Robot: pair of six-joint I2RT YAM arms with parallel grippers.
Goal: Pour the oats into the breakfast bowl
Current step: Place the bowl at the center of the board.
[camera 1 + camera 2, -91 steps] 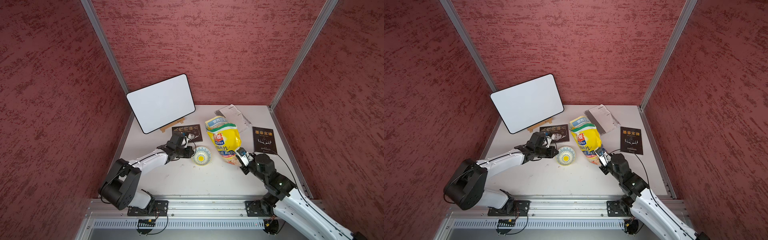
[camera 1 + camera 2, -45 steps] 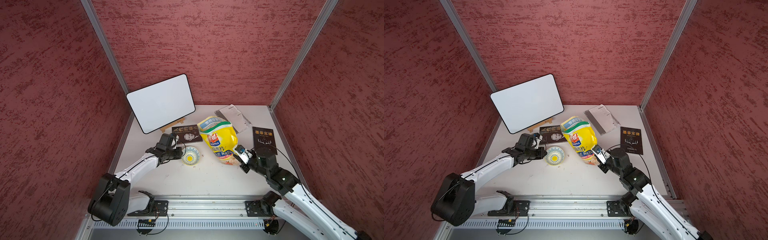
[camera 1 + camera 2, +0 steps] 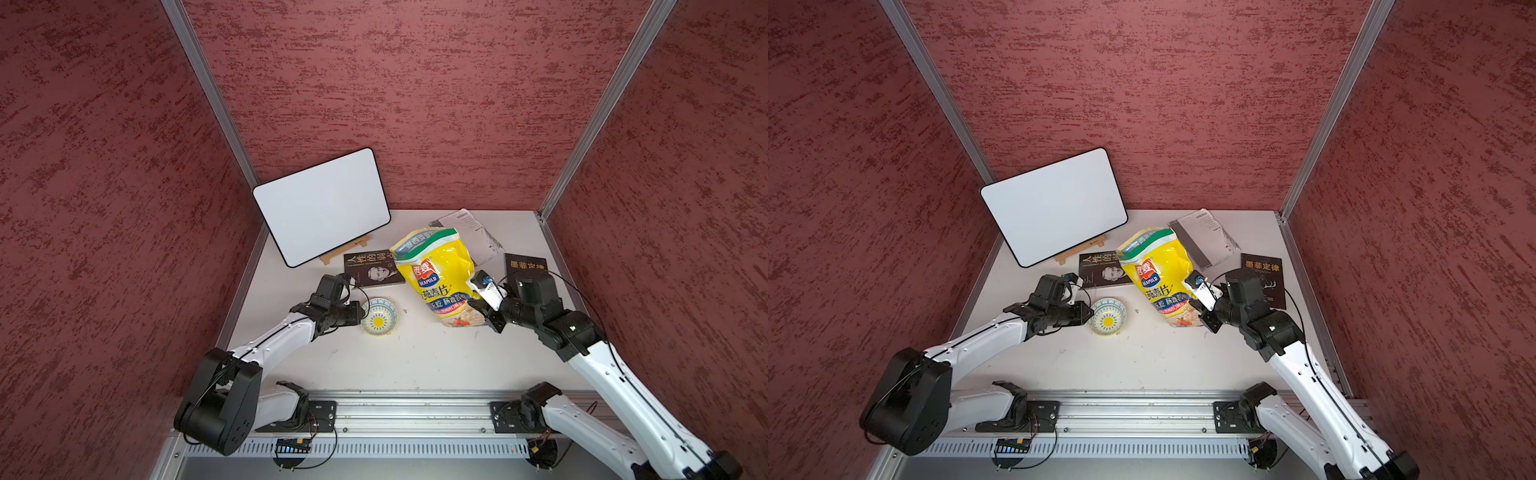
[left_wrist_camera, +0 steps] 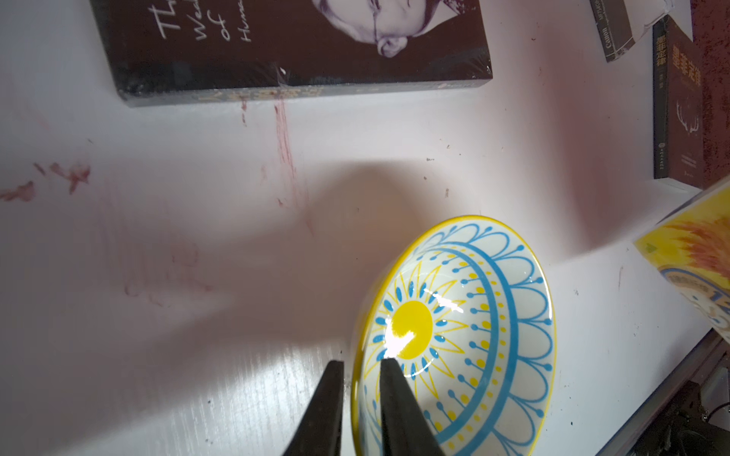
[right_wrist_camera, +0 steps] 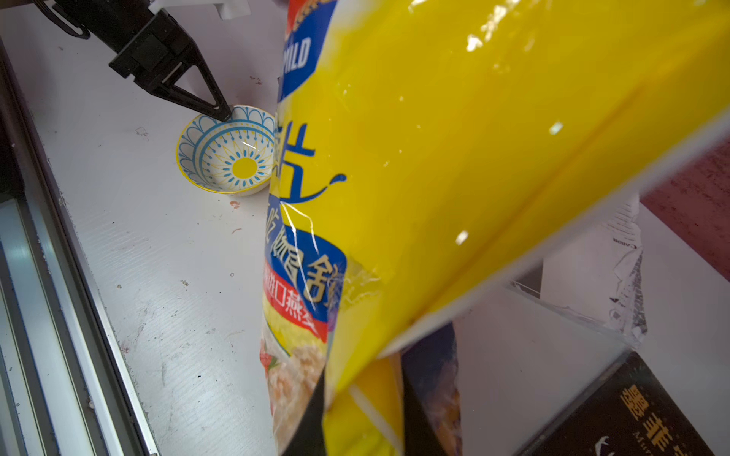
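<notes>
Nothing is poured yet: your breakfast bowl (image 3: 379, 322) sits empty on the worktop (image 3: 415, 357), left gripper (image 4: 361, 367) narrowly parted astride its rim, while your right gripper (image 3: 482, 316) pinches the bottom corner of the oats bag (image 3: 436, 270), top-up near the bowl.

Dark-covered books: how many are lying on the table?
2. The portrait book lies beside the wooden easel, behind the breakfast bowl; the gold-lettered book lies near the table's right edge, partly hidden by the right arm. The oat bag could hide more.
</notes>
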